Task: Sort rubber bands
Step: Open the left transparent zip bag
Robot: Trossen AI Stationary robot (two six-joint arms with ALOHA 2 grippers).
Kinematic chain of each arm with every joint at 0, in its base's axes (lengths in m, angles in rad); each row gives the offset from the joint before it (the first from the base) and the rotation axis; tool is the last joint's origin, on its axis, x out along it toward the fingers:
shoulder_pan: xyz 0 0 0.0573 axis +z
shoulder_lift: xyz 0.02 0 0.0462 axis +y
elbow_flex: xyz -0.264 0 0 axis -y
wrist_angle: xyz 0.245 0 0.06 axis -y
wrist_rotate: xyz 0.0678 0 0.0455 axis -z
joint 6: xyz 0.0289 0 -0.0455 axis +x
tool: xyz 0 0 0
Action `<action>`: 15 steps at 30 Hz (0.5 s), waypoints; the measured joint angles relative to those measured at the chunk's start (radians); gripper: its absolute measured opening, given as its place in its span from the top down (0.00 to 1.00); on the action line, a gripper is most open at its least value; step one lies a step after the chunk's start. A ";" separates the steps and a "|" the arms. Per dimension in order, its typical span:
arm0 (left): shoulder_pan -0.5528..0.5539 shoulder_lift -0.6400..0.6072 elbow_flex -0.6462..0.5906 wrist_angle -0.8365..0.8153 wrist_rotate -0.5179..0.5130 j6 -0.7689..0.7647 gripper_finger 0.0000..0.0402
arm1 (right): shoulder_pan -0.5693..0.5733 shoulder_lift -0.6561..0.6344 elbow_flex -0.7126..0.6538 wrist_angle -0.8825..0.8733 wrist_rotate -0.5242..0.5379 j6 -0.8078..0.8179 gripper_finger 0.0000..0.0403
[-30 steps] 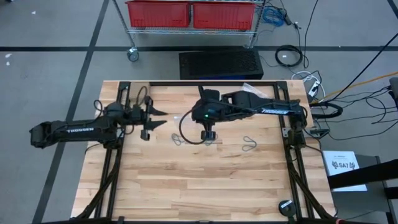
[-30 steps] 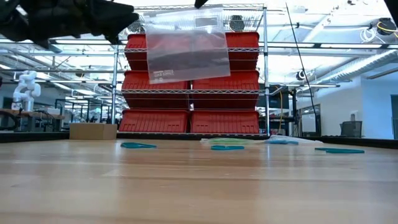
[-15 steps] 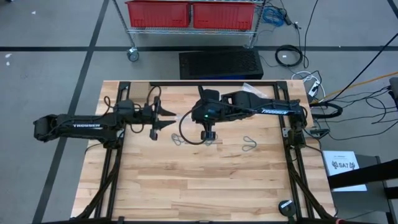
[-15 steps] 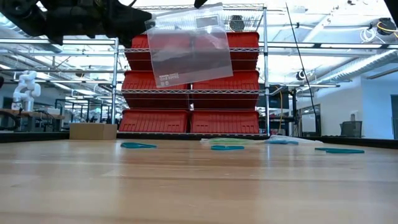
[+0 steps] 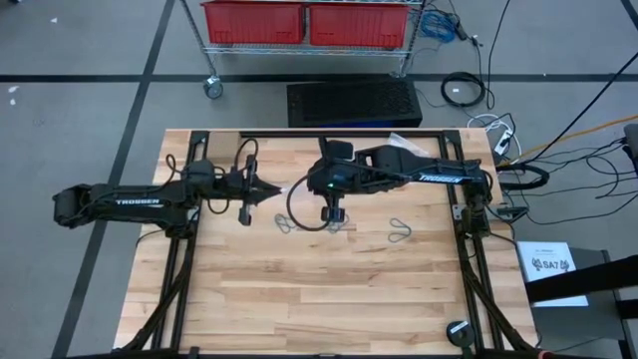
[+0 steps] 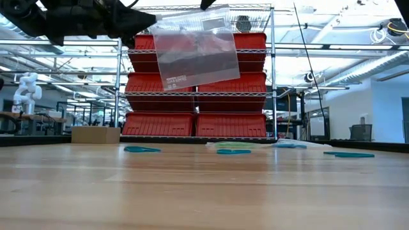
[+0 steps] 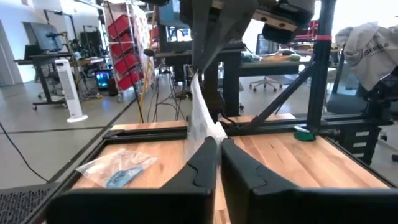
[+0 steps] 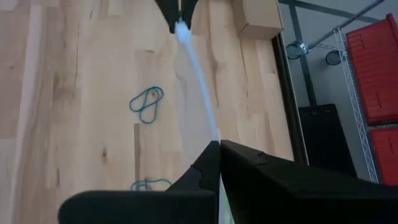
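While both arms' fingers pinch clear bag (image 6: 195, 46) | low view: aloft | right wrist: teal band (image 8: 146, 104) on table

Overhead view looks straight down on the desk (image 5: 319, 289); low view looks level across it; wrist views face inward, sharing the clear bag (image 6: 197, 48).

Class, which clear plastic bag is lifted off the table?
The bag pinched by left gripper and right gripper; the other bag lies on the wooden table.
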 joint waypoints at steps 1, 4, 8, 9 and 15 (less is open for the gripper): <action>0.000 0.000 0.000 0.000 0.000 0.000 0.93 | 0.000 -0.001 0.000 0.001 0.001 0.000 1.00; 0.000 0.000 0.000 0.000 0.000 0.000 0.86 | 0.000 -0.008 0.000 0.008 0.001 0.007 1.00; 0.000 0.000 0.000 0.000 0.000 0.001 0.78 | 0.000 -0.013 0.000 0.011 0.001 0.011 1.00; 0.000 0.000 0.000 0.000 0.000 0.008 0.77 | 0.000 -0.013 0.000 0.010 0.001 0.011 1.00; 0.000 0.000 0.000 0.001 -0.026 0.034 0.86 | 0.003 -0.014 0.000 0.010 0.000 0.019 1.00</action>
